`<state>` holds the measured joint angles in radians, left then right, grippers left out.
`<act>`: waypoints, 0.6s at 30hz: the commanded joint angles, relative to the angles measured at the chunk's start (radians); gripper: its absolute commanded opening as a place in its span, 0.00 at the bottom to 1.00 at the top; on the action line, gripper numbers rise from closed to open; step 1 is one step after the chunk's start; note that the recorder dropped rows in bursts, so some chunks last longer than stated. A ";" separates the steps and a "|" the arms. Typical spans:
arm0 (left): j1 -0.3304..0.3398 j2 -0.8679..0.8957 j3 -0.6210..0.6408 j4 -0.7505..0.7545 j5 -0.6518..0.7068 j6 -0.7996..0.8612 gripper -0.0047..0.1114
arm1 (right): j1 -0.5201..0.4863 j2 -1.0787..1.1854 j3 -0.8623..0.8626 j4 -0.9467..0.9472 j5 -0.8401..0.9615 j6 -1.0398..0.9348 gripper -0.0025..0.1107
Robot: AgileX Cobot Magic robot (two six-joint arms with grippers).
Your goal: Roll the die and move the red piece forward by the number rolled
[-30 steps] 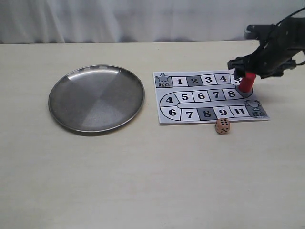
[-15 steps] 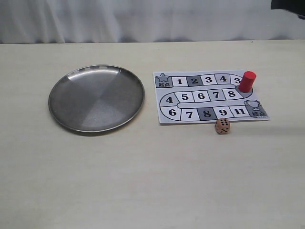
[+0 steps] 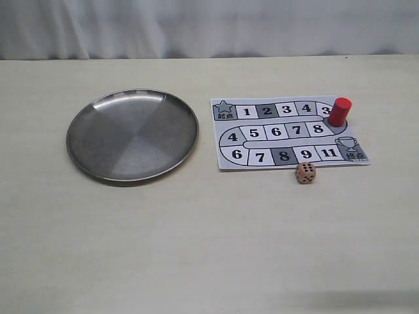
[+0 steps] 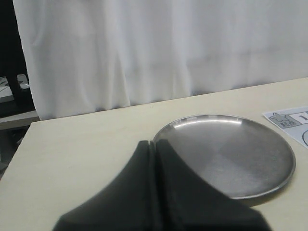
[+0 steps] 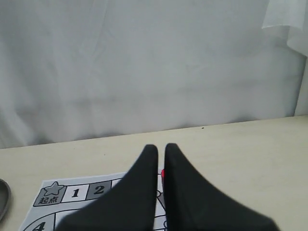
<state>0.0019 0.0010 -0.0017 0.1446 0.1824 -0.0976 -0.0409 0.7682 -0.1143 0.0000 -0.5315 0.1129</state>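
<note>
The red piece (image 3: 339, 112) stands upright on the right end of the numbered paper board (image 3: 275, 142), on the bend just past square 3. On the table in front of the board, below squares 9 and 11, lies the die (image 3: 305, 173). Neither gripper shows in the exterior view. The left wrist view has my left gripper (image 4: 154, 142) shut and empty, hanging before the steel plate (image 4: 226, 154). My right gripper (image 5: 161, 147) is shut to a thin slit and holds nothing. A sliver of the red piece (image 5: 162, 173) shows through that slit, far behind it on the board (image 5: 72, 195).
A round steel plate (image 3: 72, 140) lies to the left of the board with nothing in it. A white curtain hangs behind the table's far edge. A corner of the board (image 4: 288, 118) shows beyond the plate in the left wrist view.
One second ago my right gripper stood around the red piece on the board. It has let go and pulled out of the exterior view. The piece and die have not moved.
</note>
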 commanded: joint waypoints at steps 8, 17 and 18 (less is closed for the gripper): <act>-0.002 -0.001 0.002 0.000 -0.009 -0.001 0.04 | -0.003 -0.400 0.114 -0.011 0.301 0.008 0.06; -0.002 -0.001 0.002 0.000 -0.009 -0.001 0.04 | -0.003 -0.515 0.114 -0.011 0.520 0.008 0.06; -0.002 -0.001 0.002 0.000 -0.009 -0.001 0.04 | -0.003 -0.516 0.114 -0.011 0.518 0.008 0.06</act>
<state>0.0019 0.0010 -0.0017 0.1446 0.1824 -0.0976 -0.0409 0.2639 -0.0028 0.0000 -0.0361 0.1188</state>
